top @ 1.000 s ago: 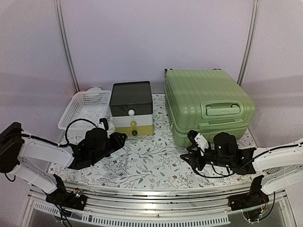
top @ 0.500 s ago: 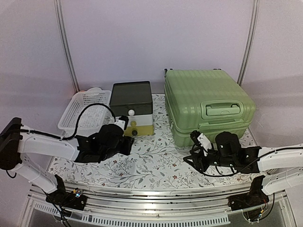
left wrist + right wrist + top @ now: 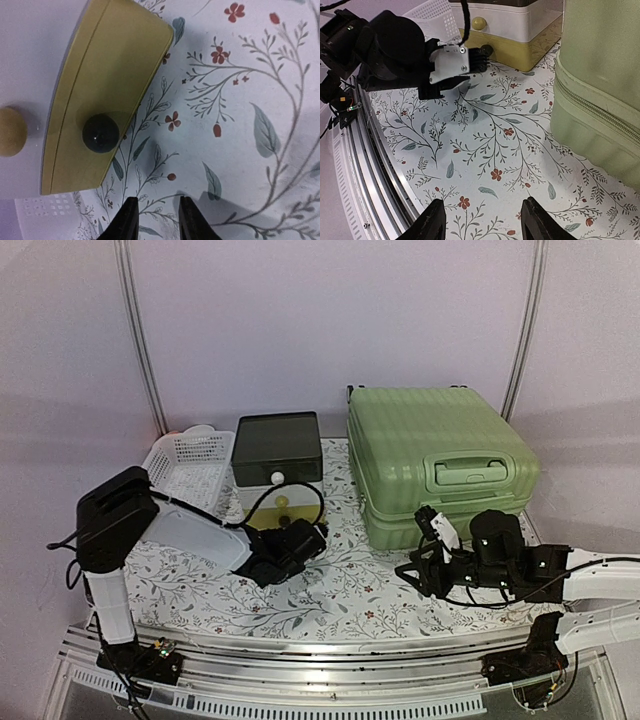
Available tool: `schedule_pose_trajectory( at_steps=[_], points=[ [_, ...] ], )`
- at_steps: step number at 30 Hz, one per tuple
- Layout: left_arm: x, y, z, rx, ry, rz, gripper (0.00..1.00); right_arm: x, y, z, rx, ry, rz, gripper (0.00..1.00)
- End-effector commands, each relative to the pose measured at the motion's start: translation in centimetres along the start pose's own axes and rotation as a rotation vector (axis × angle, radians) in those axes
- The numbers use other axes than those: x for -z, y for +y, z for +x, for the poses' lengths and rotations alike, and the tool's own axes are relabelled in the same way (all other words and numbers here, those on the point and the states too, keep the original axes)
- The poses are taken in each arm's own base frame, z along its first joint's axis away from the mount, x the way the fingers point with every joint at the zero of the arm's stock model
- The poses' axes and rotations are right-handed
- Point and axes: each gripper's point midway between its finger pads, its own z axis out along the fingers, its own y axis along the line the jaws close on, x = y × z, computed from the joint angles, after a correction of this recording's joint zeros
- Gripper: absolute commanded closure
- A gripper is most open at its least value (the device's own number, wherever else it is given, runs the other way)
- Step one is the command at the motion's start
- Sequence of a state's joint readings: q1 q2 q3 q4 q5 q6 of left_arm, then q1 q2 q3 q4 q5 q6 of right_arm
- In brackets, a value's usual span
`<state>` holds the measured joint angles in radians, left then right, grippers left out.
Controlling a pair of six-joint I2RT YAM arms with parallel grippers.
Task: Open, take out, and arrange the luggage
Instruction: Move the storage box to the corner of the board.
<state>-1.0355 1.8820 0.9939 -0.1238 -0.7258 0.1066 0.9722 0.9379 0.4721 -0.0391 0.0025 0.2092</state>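
The luggage (image 3: pixel 435 465) is a large light-green ribbed suitcase lying shut at the back right of the table, its recessed handle facing the front. In the right wrist view its zipped side (image 3: pixel 600 80) fills the right edge. My left gripper (image 3: pixel 316 538) hovers low over the flowered cloth just in front of the drawer box, well left of the luggage. Its jaws (image 3: pixel 157 219) stand a little apart with nothing between them. My right gripper (image 3: pixel 424 566) is low in front of the luggage's near left corner. It is open and empty above the cloth (image 3: pixel 485 220).
A small drawer box (image 3: pixel 278 465) with a dark lid stands left of the luggage. Its yellow bottom drawer (image 3: pixel 105 85) has a black knob (image 3: pixel 100 132) close to my left fingers. A white mesh basket (image 3: pixel 185 470) sits at the far left. A metal rail (image 3: pixel 300 680) runs along the near edge.
The left arm has dropped lower towards the cloth and turned, in front of the drawer box. The right gripper has shifted slightly right.
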Motion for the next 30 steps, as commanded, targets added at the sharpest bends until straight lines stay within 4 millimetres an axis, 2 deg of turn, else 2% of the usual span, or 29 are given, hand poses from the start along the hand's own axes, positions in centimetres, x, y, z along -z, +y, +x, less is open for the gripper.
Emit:
schedule_pose_trajectory(
  at_steps=[1, 6, 9, 15, 22, 30],
  points=[
    [-2.4, 0.2, 0.5, -0.247, 0.067, -0.174, 0.73, 0.1, -0.5, -0.2, -0.013, -0.006, 0.024, 0.48],
    [-4.3, 0.6, 0.3, -0.252, 0.079, -0.235, 0.82, 0.0, -0.6, -0.2, -0.012, -0.006, 0.030, 0.48],
    [-5.7, 0.9, 0.6, -0.255, 0.105, -0.234, 1.00, 0.0, -0.7, -0.2, -0.010, -0.010, 0.035, 0.48],
    [-8.0, 1.6, 1.4, -0.261, 0.136, -0.238, 1.00, -0.1, -0.8, -0.3, -0.008, -0.015, 0.042, 0.48],
    [-11.4, 4.1, 2.4, -0.227, 0.213, -0.245, 1.00, -0.5, -0.9, -0.2, -0.004, -0.007, 0.046, 0.48],
    [-14.3, 6.5, 2.3, -0.207, 0.232, -0.259, 1.00, -0.5, -0.7, -0.7, -0.004, -0.014, 0.041, 0.48]
  ],
)
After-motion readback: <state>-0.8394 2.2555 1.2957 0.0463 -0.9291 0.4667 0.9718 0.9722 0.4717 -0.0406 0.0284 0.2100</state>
